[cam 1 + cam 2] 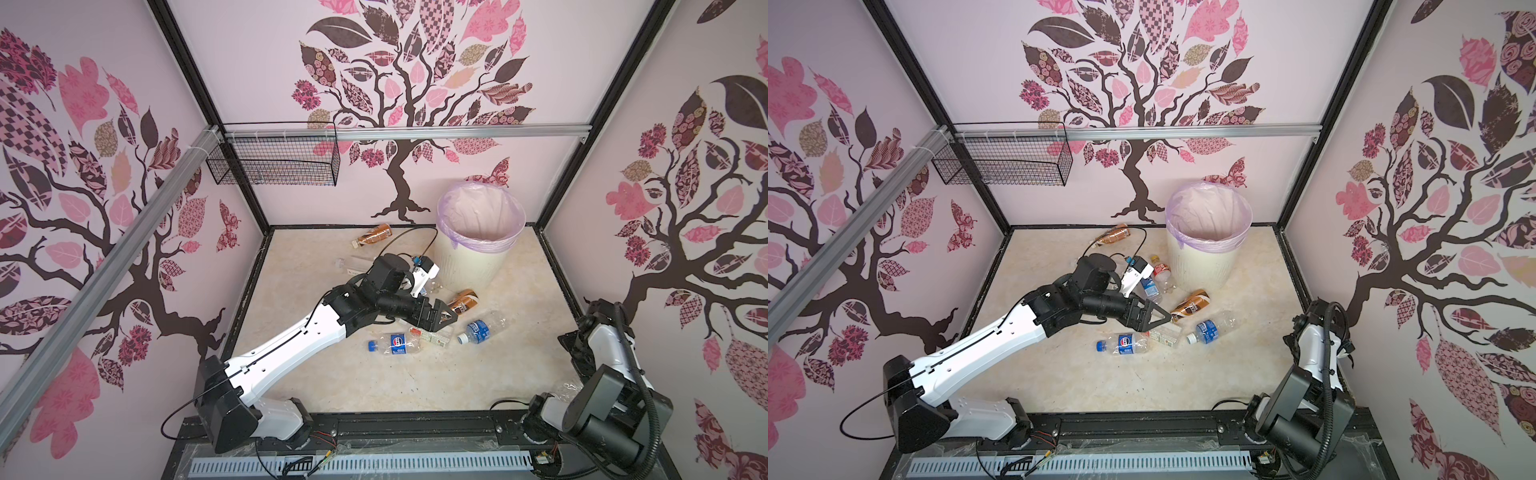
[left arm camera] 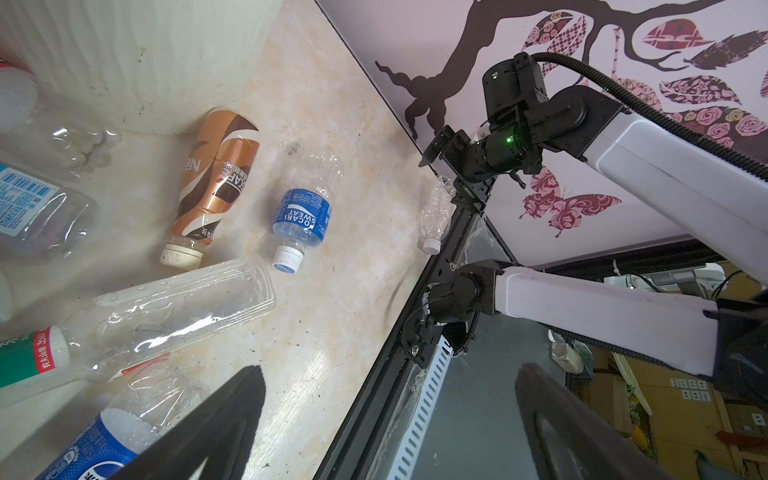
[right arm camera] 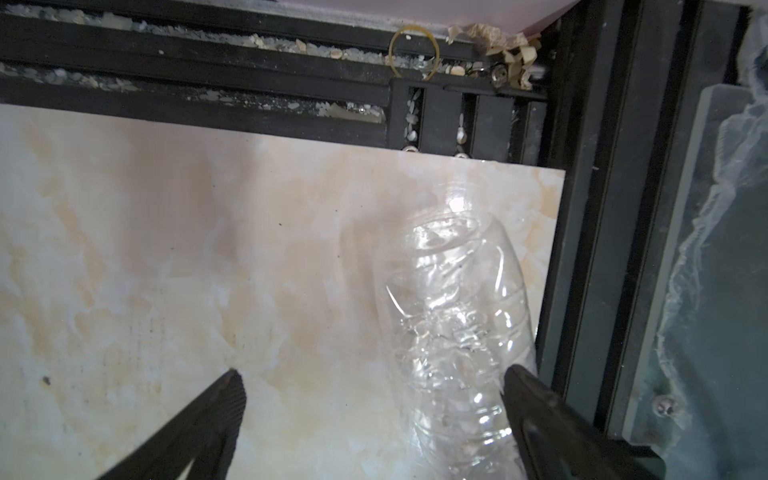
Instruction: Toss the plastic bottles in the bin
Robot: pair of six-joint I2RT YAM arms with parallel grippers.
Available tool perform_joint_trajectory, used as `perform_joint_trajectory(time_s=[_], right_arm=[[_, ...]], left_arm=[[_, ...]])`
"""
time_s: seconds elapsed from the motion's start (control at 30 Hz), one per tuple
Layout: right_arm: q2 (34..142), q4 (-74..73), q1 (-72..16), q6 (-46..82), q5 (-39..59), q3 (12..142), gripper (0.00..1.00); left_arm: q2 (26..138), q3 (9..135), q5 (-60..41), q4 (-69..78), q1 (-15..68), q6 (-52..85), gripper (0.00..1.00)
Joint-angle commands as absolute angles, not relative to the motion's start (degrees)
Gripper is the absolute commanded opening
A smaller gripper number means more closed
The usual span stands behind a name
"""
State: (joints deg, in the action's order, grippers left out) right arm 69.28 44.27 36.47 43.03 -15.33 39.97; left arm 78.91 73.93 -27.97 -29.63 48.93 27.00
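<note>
The right wrist view reveals the right claw (image 3: 374,374), jaws apart over a crumpled clear bottle (image 3: 457,311); both top views show the left claw (image 1: 445,323) gaping near a Pepsi bottle (image 1: 395,344).

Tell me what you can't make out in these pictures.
- Bin: its floor, both top views, hidden by its own wall.
- Crumpled bottle: cap end, right wrist view, cut off by the edge.
- Long clear bottle: a top view, half hidden behind the left arm.
</note>
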Motion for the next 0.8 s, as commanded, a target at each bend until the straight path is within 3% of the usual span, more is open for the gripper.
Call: perform_joint_trajectory(time_s=[0.0, 0.77], right_arm=[[71.3, 44.6, 37.0, 42.5, -15.5, 39.5, 0.99], [70.9, 44.1, 36.9, 38.9, -11.6, 42.2, 0.99]], left_arm=[[78.6, 72.9, -28.5, -28.8, 48.5, 26.9, 0.98], [79.0, 72.7, -30.1, -28.1, 47.4, 27.6, 0.98]])
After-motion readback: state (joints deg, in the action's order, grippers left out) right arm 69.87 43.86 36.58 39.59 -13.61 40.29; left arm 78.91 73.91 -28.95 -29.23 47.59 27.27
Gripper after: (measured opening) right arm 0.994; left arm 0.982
